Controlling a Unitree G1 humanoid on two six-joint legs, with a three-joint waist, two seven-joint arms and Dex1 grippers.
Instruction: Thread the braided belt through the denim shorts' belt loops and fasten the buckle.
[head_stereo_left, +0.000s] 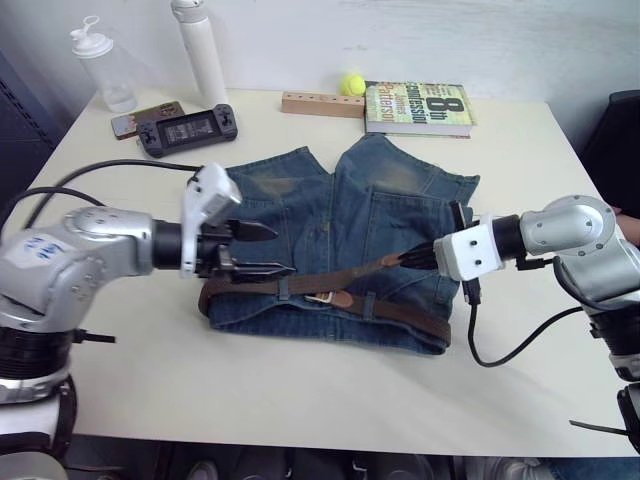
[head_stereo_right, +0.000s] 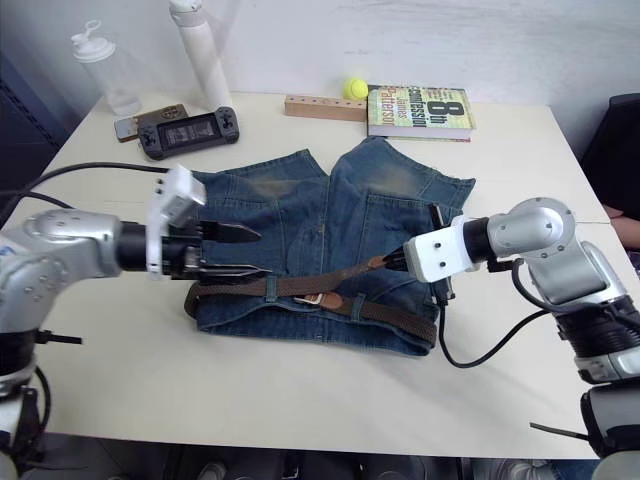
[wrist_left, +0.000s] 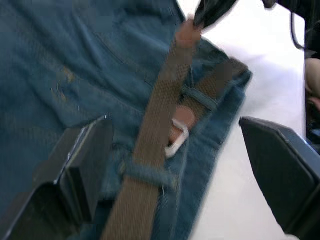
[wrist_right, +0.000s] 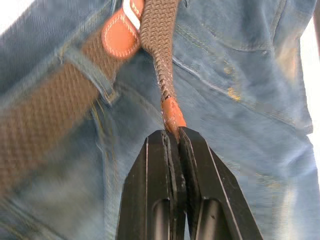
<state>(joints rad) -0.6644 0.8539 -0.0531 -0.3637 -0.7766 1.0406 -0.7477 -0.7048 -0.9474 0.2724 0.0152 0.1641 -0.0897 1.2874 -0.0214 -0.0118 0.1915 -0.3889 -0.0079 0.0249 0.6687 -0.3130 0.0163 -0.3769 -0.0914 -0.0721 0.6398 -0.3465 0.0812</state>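
The denim shorts (head_stereo_left: 330, 200) lie flat mid-table, waistband toward the front edge. The braided belt (head_stereo_left: 400, 312) runs along that waistband under the belt loops (wrist_left: 145, 174). Its strap passes the silver buckle (head_stereo_left: 322, 297) and rises up and to the right. My right gripper (head_stereo_left: 405, 258) is shut on the tan leather tip (wrist_right: 172, 114), holding it just above the denim. At the waistband's left end my left gripper (head_stereo_left: 262, 250) is open. Its fingers (wrist_left: 82, 165) hover well above the belt and hold nothing.
Along the back of the table (head_stereo_left: 300, 400) are a book (head_stereo_left: 418, 108), a tennis ball (head_stereo_left: 351, 84), a wooden block (head_stereo_left: 322, 104), a handheld game console (head_stereo_left: 187, 129), a phone (head_stereo_left: 135, 119) and two bottles (head_stereo_left: 103, 68). My right arm's cable (head_stereo_left: 500, 345) trails on the table.
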